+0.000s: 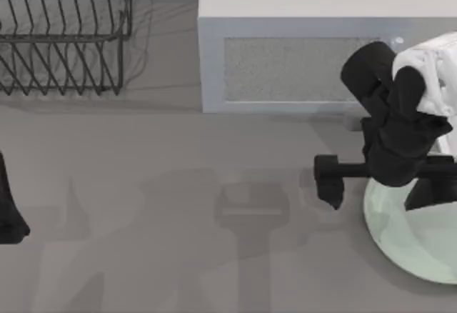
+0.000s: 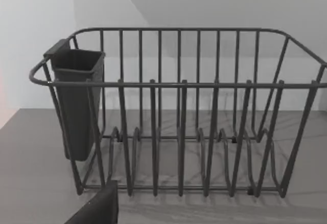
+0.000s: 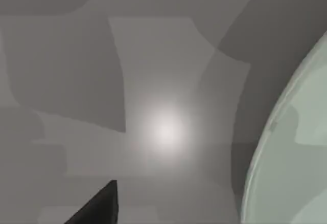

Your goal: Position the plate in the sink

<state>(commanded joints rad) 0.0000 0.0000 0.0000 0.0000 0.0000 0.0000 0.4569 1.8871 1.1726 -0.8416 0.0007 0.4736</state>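
The pale mint-green plate point(image 1: 410, 238) lies flat on the grey table at the top view's lower right, partly cut off by the picture's edge. My right gripper point(image 1: 378, 191) hangs open over the plate's left rim, with one finger point(image 1: 328, 184) outside the rim above bare table and the other over the plate. In the right wrist view one dark fingertip point(image 3: 97, 206) shows above the table, and the plate point(image 3: 291, 147) curves along the side. The sink is out of view. My left gripper point(image 1: 8, 213) is parked at the table's left edge.
A black wire dish rack point(image 1: 64, 34) stands at the back left, with a dark cutlery cup point(image 2: 76, 101) hung on one end. A grey-white microwave point(image 1: 300, 41) stands at the back, just behind my right arm. Bare table lies between the two arms.
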